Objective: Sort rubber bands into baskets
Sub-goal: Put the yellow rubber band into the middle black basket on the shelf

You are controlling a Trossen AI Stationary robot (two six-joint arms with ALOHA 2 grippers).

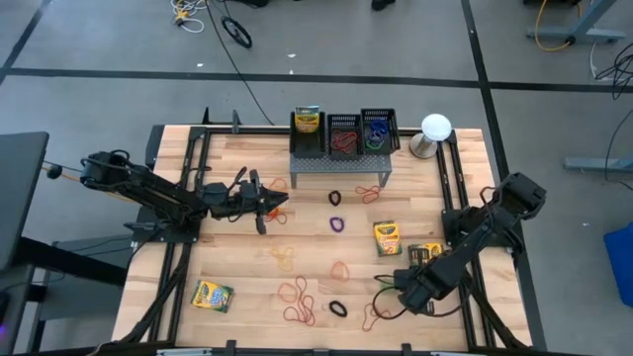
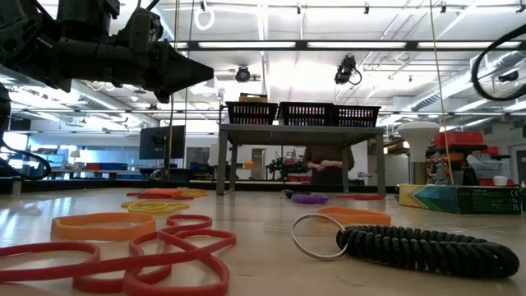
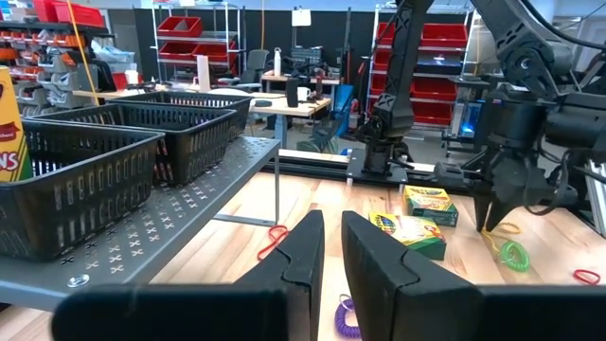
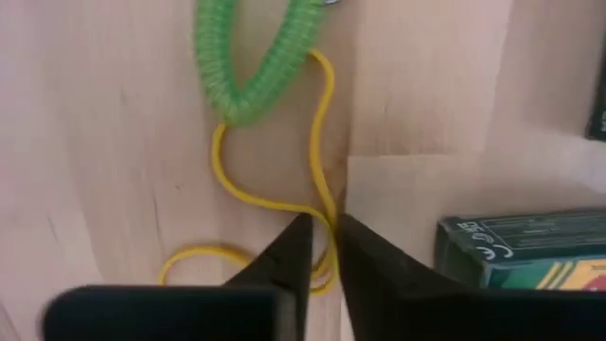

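Three black mesh baskets point(image 1: 344, 133) stand in a row on a grey perforated stand point(image 1: 336, 163) at the table's far side. Rubber bands of several colours point(image 1: 300, 302) lie scattered flat on the wood. At the near right, my right gripper point(image 4: 325, 251) points down, shut on a thin yellow rubber band point(image 4: 270, 199) that lies next to a green coiled band point(image 4: 256, 66). My left gripper point(image 3: 331, 256) hovers level at the table's left, in front of the stand, shut with nothing between its fingers. My right gripper pinches two crossing strands of the yellow band's loop point(image 4: 328, 225) between its two fingers point(image 4: 289, 256). They come from above, pointing down. The rest of the band lies slack on the table, one end curving around the green coil.
Crayon boxes lie at the right point(image 1: 388, 237), beside my right gripper point(image 1: 425, 254) and at the near left point(image 1: 212, 295); another stands in the left basket point(image 1: 308, 121). A white dome lamp point(image 1: 435, 129) is at the far right. Red bands point(image 2: 156, 255) and a black coil point(image 2: 427, 247) lie near the front edge.
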